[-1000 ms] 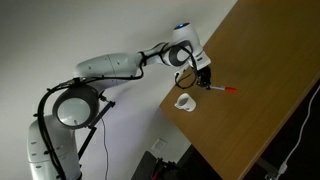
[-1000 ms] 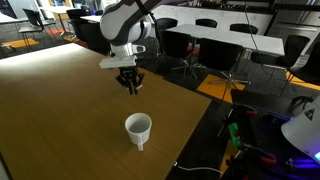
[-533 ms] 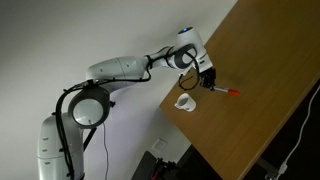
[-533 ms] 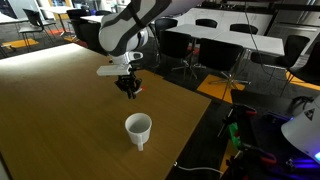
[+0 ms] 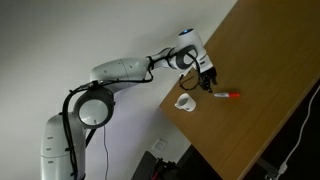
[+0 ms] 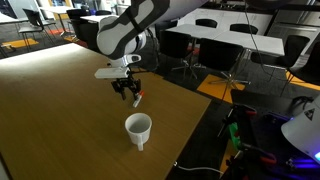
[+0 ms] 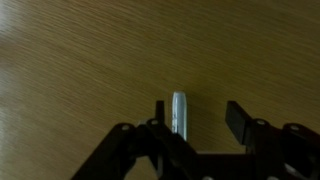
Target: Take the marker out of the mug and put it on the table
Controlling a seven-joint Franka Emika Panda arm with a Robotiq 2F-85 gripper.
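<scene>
- Marker (image 5: 226, 95) is seen lying flat on the table (image 5: 262, 60), near the mug (image 5: 185, 102) but clearly apart from it
- Nothing is seen sticking out of the mug in either exterior view, so it is judged empty
- Gripper (image 7: 198, 116) is spread wide in the wrist view, with nothing clamped
- The marker's whitish end is seen on the wood between the jaws, close to one finger (image 7: 160, 112); whether they touch cannot be told, and the opposite finger is well clear
- The marker is judged released: it is carried by the tabletop, not by the fingers
- In both exterior views the gripper hangs low over the table, just above the marker's end
- Extraction and placement are judged done
- Only a straight lift clear of the marker is judged left
- Risk noted: the body is round, so a roll toward the nearby table edge could be caused if the close finger is dragged sideways
</scene>
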